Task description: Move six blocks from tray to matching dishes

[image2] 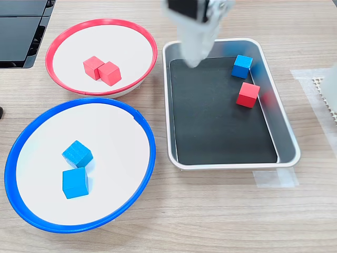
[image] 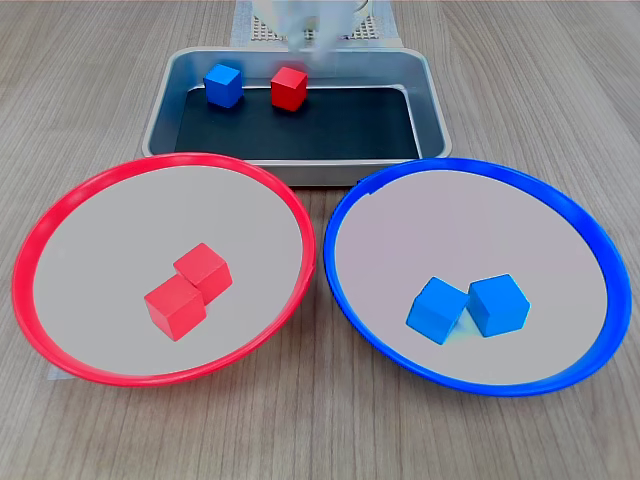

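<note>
The silver tray point(image: 300, 172) point(image2: 287, 132) holds one blue block point(image: 223, 84) point(image2: 241, 66) and one red block point(image: 288, 88) point(image2: 247, 94). Two red blocks point(image: 202, 270) point(image: 175, 307) touch each other in the red-rimmed dish point(image: 120, 250) point(image2: 116, 45). In the blue-rimmed dish point(image: 450, 220) point(image2: 105, 132) lie two blue blocks point(image: 437, 310) point(image: 498, 304), side by side. My gripper point(image: 310, 45) point(image2: 192, 52) is a motion-blurred shape above the tray's upper edge, up and left of the two tray blocks in the second exterior view. Its jaws are too smeared to read.
Everything rests on a wood-grain table. In the second exterior view, a black device point(image2: 21, 31) sits at the top left corner and a white perforated mat point(image2: 324, 92) lies at the right edge. The arm's pale base point(image: 300, 15) stands behind the tray.
</note>
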Robot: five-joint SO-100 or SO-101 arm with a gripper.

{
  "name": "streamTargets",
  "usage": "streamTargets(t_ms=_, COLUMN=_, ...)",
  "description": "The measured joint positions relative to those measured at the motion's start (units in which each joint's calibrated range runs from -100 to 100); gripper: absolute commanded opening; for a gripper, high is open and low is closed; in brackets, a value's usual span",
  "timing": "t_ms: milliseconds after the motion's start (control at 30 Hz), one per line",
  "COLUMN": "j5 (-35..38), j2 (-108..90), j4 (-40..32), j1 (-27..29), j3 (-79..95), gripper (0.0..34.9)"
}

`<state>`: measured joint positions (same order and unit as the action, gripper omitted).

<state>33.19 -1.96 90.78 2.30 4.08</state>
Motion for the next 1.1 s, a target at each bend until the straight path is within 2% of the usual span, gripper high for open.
streamTargets(t_ms=100, j5=6.06, j2=-5.12, j4=0.98, j1=8.67, j3=7.17, gripper=0.8)
streamTargets(t_ms=133, j5=8.94, j2=-6.99, j4=0.98, j1=13.01, j3=10.71, gripper=2.8)
streamTargets(t_ms=267, j5=17.78, j2=-9.89, j4=-4.57, j1=23.63, j3=22.05, gripper=12.8)
streamTargets(t_ms=300, j5=19.54, j2=-9.97, j4=-5.95, j1=26.11, j3=24.14, gripper=13.9)
streamTargets(t_ms=400, j5=21.34, j2=-10.06, j4=-8.24, j1=27.52, j3=26.95, gripper=16.5)
streamTargets(t_ms=467, j5=22.95, j2=-10.06, j4=-10.69, j1=28.32, j3=29.31, gripper=17.0)
streamTargets(t_ms=533, j5=23.93, j2=-10.06, j4=-11.99, j1=29.38, j3=30.4, gripper=19.5)
streamTargets(t_ms=800, j5=26.32, j2=-10.49, j4=-20.55, j1=30.09, j3=39.29, gripper=17.2)
streamTargets(t_ms=867, j5=26.32, j2=-10.66, j4=-22.27, j1=30.09, j3=41.11, gripper=12.2)
streamTargets(t_ms=900, j5=26.32, j2=-10.66, j4=-22.68, j1=30.18, j3=41.38, gripper=6.3)
streamTargets(t_ms=933, j5=26.32, j2=-10.66, j4=-23.65, j1=30.18, j3=42.11, gripper=2.1)
streamTargets(t_ms=967, j5=26.28, j2=-10.66, j4=-24.39, j1=29.56, j3=42.74, gripper=0.3)
streamTargets(t_ms=1100, j5=23.64, j2=-10.74, j4=-25.45, j1=25.84, j3=42.92, gripper=0.2)
